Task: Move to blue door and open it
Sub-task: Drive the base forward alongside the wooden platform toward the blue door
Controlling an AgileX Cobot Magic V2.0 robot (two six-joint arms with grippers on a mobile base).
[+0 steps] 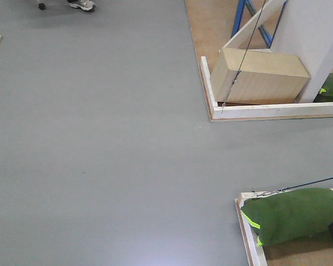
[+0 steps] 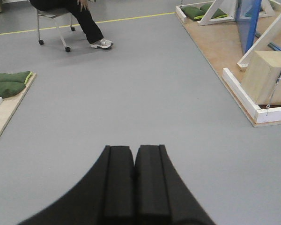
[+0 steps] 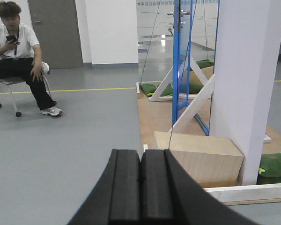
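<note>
Blue door [image 3: 176, 70] edge-on, 1 o'clock, right wrist view.
Left gripper [image 2: 133, 161], right gripper [image 3: 140, 164]: jaws pinched together, empty; wooden box [image 3: 199, 157] at 4 o'clock.

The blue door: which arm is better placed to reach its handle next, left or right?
Probably right. The right tool, shut and empty, faces the blue door and its lever handle, though both are far off. The left tool, also shut, faces mostly grey floor.

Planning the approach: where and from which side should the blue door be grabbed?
The lever handle on the blue door. The door stands edge-on and the lever juts sideways, so the shut right gripper should probably open and take it from its free end.
</note>
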